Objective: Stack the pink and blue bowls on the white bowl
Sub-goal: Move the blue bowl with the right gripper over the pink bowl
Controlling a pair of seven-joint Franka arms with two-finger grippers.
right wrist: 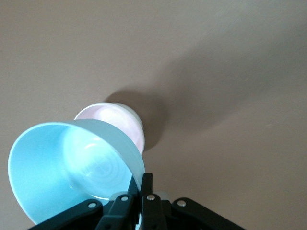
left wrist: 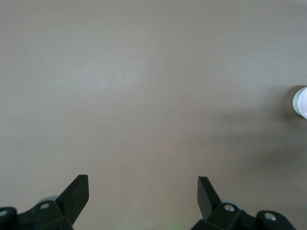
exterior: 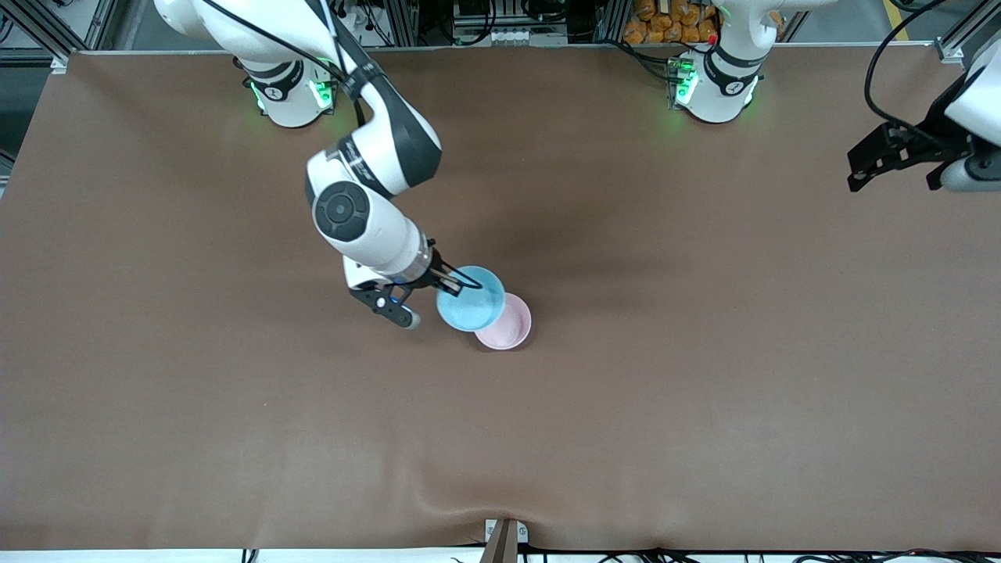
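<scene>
My right gripper (exterior: 453, 283) is shut on the rim of the light blue bowl (exterior: 471, 301) and holds it tilted in the air, partly over the pale pink bowl (exterior: 510, 324). In the right wrist view my right gripper (right wrist: 142, 184) pinches the blue bowl (right wrist: 72, 163) at its rim, with the pink bowl (right wrist: 112, 120) just past it. A whitish outer wall (right wrist: 139, 128) shows under the pink rim; I cannot tell whether it is the white bowl. My left gripper (exterior: 860, 173) moves open and empty over the left arm's end of the table, also seen in the left wrist view (left wrist: 144, 184).
The brown table cloth (exterior: 704, 391) is bare around the bowls. A small white round thing (left wrist: 301, 101) shows at the edge of the left wrist view; I cannot tell what it is.
</scene>
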